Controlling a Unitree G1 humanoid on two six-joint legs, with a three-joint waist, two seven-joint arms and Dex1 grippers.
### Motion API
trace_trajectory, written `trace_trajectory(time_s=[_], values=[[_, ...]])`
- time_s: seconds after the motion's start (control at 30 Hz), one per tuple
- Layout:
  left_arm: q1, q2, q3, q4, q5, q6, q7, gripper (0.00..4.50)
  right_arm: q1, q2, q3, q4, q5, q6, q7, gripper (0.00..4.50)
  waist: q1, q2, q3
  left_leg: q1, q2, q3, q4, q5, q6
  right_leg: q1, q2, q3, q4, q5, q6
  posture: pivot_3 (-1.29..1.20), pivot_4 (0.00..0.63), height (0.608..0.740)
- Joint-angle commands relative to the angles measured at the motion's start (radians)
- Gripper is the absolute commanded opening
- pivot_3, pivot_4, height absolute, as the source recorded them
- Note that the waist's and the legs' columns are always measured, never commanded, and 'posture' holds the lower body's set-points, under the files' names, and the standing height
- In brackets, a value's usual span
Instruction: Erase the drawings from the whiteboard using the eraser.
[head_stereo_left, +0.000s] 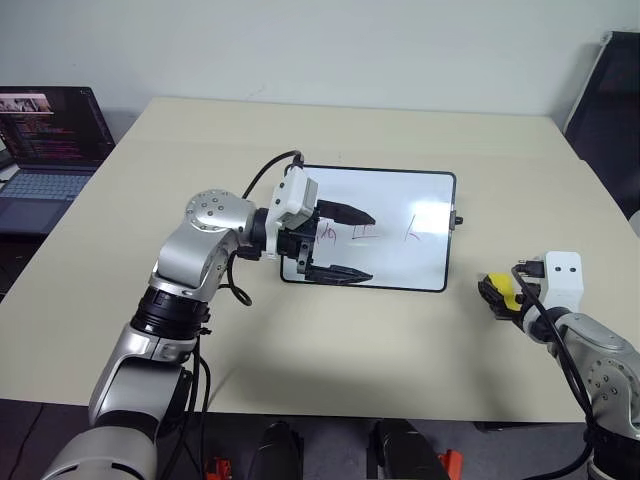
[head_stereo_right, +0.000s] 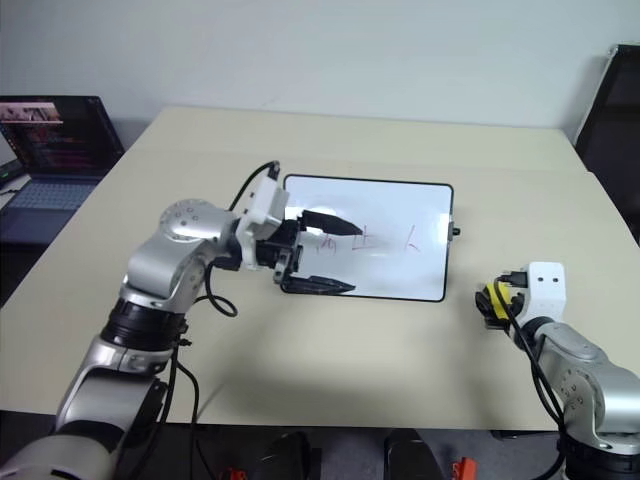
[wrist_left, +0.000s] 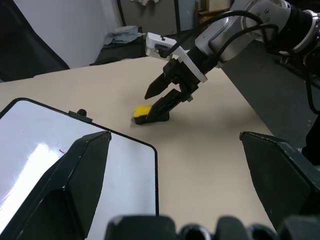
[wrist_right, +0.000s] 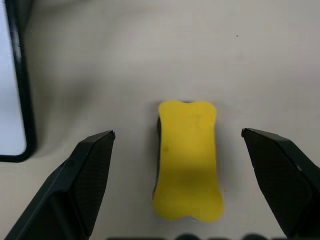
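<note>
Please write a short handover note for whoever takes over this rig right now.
Left gripper: open, empty, over the left part of the glossy white black-framed whiteboard.
Right gripper: open, fingers either side of the small yellow eraser block, not closed on it.
Eraser lies on the beige table, right of the board and apart from it.
Done: nothing erased; three thin reddish-brown drawings remain.
Left: grip the eraser, wipe the drawings off.
</note>
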Motion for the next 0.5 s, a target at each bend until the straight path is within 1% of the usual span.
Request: trace_trajectory(time_s=[0.03, 0.2, 0.23, 0.3, 0.33, 0.5], values=[[0.005, 0.012, 0.017, -0.047, 0.000, -0.013, -0.004, 4.50, -0.014, -0.021, -0.006, 0.012, -0.023, -0.048, 0.026, 4.47, 0.000, 0.000, 0.000, 0.000, 0.000, 0.000, 0.000, 0.000, 0.000, 0.000, 0.000, 0.000, 0.000, 0.000, 0.000, 0.00, 0.150, 0.740], [0.024, 0.020, 0.019, -0.073, 0.000, -0.006, 0.009, 4.50, -0.015, -0.018, -0.010, 0.048, -0.033, -0.066, 0.047, 4.47, 0.002, 0.000, 0.000, 0.000, 0.000, 0.000, 0.000, 0.000, 0.000, 0.000, 0.000, 0.000, 0.001, 0.000, 0.000, 0.00, 0.150, 0.740], [0.029, 0.022, 0.021, -0.078, 0.000, -0.002, 0.012, 4.50, -0.020, -0.016, -0.005, 0.058, -0.039, -0.073, 0.049, 4.30, 0.002, 0.000, 0.000, 0.000, 0.000, 0.000, 0.000, 0.000, 0.000, 0.000, 0.000, 0.000, 0.001, 0.000, 0.000, 0.00, 0.150, 0.740], [0.039, 0.028, 0.023, -0.088, 0.001, 0.002, 0.015, 4.50, -0.031, -0.007, -0.001, 0.077, -0.041, -0.073, 0.053, 3.86, 0.001, 0.000, 0.000, 0.000, 0.000, 0.000, 0.000, 0.000, 0.001, 0.000, 0.000, 0.000, 0.001, 0.000, 0.000, 0.00, 0.150, 0.740], [0.041, 0.029, 0.023, -0.090, 0.001, 0.004, 0.017, 4.50, -0.036, -0.006, 0.006, 0.088, -0.048, -0.078, 0.054, 3.56, 0.001, 0.000, 0.000, 0.000, 0.000, 0.000, 0.001, 0.000, 0.001, 0.000, 0.000, 0.000, 0.001, 0.000, 0.000, 0.00, 0.150, 0.740], [0.046, 0.037, 0.024, -0.088, 0.005, 0.007, 0.026, 4.50, -0.061, -0.001, 0.014, 0.114, -0.065, -0.092, 0.049, 1.77, 0.003, 0.000, 0.000, 0.000, 0.000, 0.000, 0.001, 0.001, 0.001, 0.000, 0.000, 0.000, 0.003, 0.000, 0.000, 0.00, 0.150, 0.740]])
